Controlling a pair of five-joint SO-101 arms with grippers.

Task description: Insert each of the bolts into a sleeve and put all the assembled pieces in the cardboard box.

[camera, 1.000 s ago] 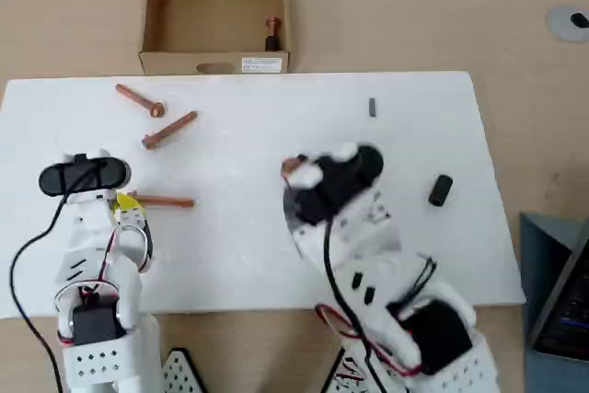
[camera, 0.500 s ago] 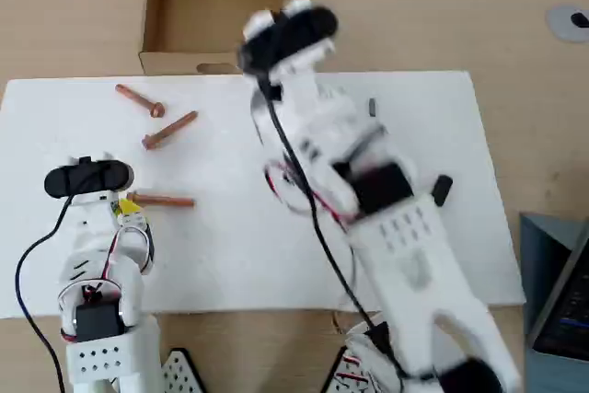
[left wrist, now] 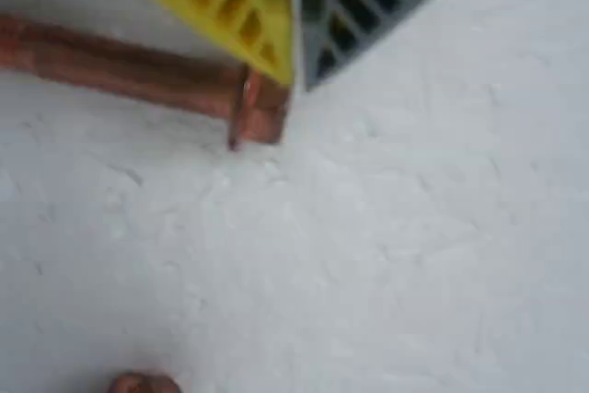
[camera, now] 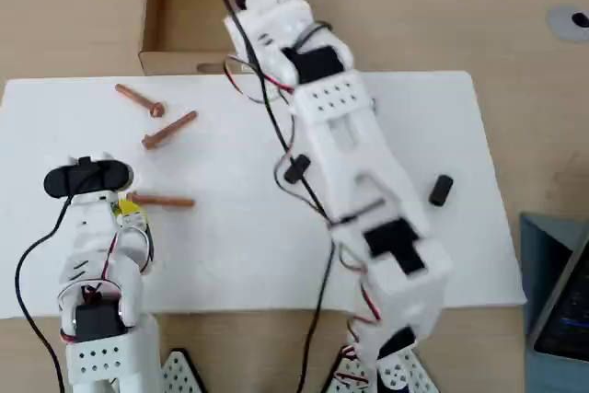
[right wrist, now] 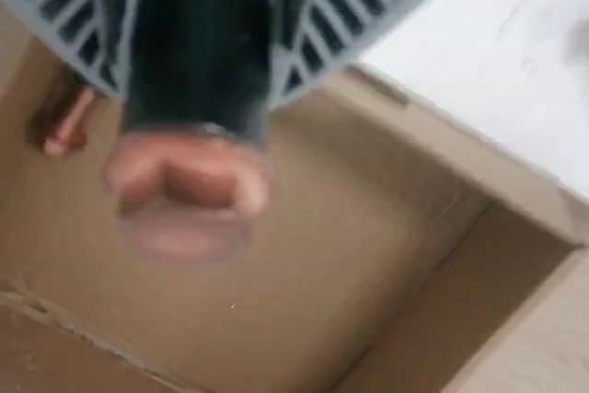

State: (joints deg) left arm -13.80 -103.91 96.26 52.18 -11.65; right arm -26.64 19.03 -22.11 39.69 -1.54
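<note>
Above the cardboard box, the right gripper pinches an assembled piece; release near the box wall risks it striking the rim and falling outside

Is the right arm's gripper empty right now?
No: the right wrist view shows a black sleeve with a copper bolt in it clamped between the jaws, above the cardboard box.

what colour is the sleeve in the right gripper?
Black sleeve, copper bolt inside; right wrist view shows it best.
</note>
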